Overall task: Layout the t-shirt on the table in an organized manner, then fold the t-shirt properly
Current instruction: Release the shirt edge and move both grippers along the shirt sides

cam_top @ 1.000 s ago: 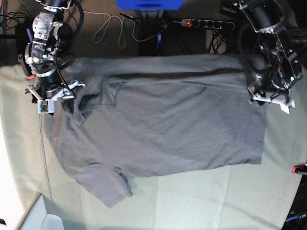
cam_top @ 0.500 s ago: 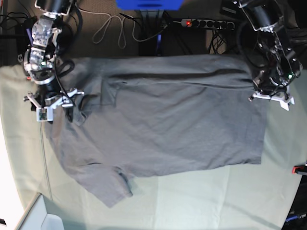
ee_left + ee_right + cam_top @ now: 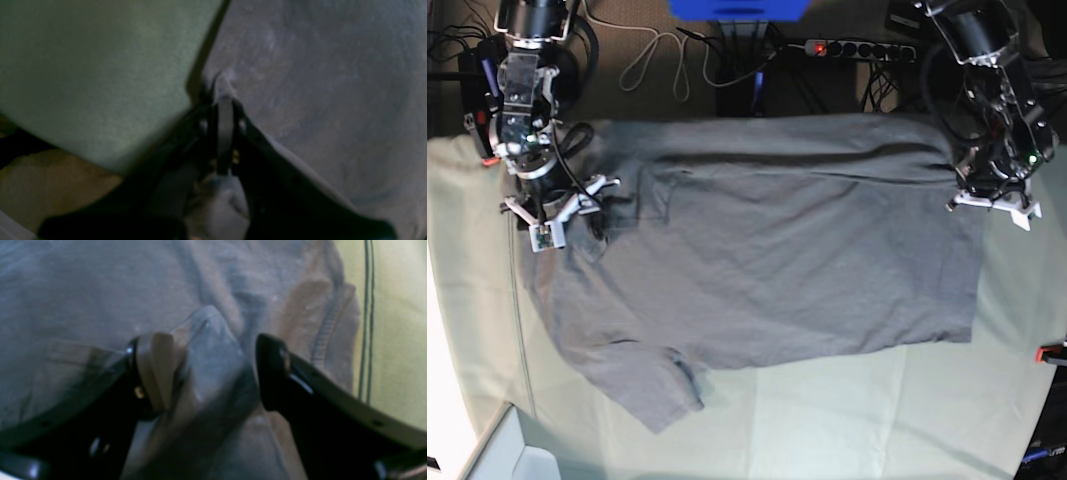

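Note:
The grey t-shirt lies spread across the green-covered table, with one sleeve pointing to the near left. At the shirt's far right edge my left gripper is shut. In the left wrist view it pinches the t-shirt at its edge beside the table. My right gripper is at the shirt's far left end. Seen from the right wrist, it stands open around a raised fold of the t-shirt, and the left pad touches the cloth.
Beyond the table's far edge are a power strip, looped cables and a blue object. A red clamp grips the right edge. A white box is at the near left corner.
The left gripper has closed on the shirt's edge. The right gripper has shifted right, further onto the shirt's left end.

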Available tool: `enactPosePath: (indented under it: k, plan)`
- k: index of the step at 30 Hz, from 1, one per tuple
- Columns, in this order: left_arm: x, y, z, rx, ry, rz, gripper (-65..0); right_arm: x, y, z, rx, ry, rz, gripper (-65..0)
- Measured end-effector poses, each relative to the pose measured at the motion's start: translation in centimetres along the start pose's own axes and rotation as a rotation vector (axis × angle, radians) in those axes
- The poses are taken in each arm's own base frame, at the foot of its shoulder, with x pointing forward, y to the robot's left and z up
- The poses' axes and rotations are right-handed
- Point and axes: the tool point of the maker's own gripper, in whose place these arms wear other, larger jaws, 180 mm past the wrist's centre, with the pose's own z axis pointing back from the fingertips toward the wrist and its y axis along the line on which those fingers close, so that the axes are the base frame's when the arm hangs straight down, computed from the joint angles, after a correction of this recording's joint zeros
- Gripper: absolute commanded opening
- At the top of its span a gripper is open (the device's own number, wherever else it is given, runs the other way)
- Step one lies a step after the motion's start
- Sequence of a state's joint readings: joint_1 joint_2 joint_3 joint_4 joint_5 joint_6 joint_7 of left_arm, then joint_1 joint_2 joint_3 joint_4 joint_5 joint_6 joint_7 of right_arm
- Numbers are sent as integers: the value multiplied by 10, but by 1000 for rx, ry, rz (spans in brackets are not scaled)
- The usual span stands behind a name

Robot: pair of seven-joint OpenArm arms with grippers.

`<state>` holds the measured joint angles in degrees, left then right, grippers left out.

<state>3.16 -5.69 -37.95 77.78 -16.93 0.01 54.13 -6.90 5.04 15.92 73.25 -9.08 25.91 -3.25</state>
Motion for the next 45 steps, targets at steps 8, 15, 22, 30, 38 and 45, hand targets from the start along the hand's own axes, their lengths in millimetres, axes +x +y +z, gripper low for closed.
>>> enactPosePath:
  k: [8,15,22,30,38,45]
  plan:
    - [0,0,0,0,0,0,-650,1,0,0,-1,-2,0,-650]
    - [0,1,0,1,-1,5,-650,17,-5,-3,-11,-34,11,-650]
    - [4,17,4,17,-14,68,-650,68,-13,-2,-36,-154,51,-650]
    - [9,12,4,10,-19,68,-650,58,-14,-15,-29,-96,26,-650]
    - [9,10,3,7,-13,68,-533,54,-22,-14,-38,-80,42,-396]
    - [10,10,5,11,-18,63,-352,74,-44,14,-108,-148,79,-134]
